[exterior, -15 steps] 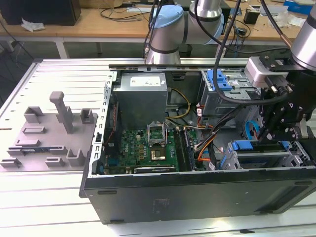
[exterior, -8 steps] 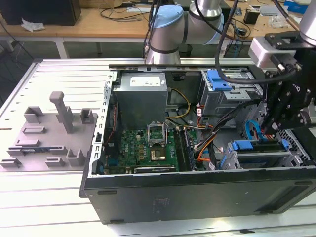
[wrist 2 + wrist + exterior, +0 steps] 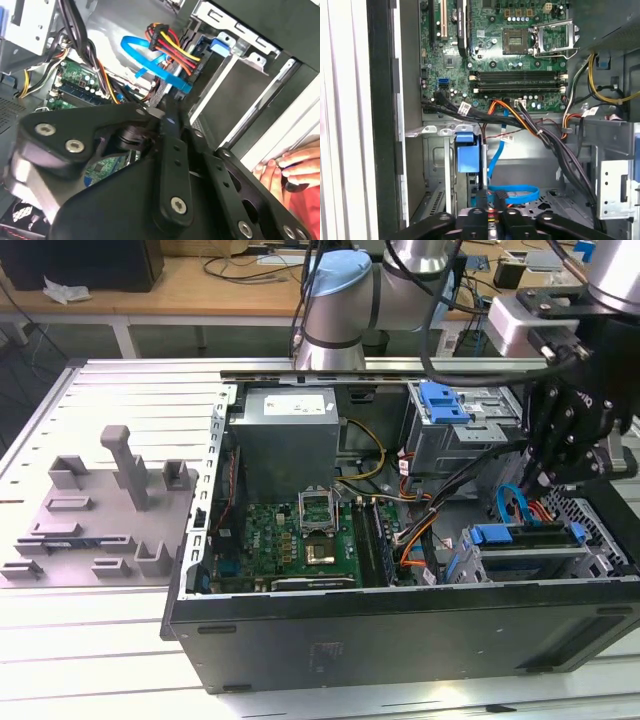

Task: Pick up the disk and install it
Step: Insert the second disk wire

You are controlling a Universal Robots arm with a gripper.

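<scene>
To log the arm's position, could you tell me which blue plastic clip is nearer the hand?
The blue clip on the drive bay just below the hand; the other clip tops the metal cage.

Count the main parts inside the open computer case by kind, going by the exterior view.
Power supply: 1
Motherboard: 1
Metal drive cages: 2, blue-topped cage and cabled cage
Total: 4

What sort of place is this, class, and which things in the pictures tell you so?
Probably a robotics lab or test bench: an open computer case lies on a slatted metal table, a robot arm reaches over it, and a wooden bench strewn with cables stands behind.
</scene>
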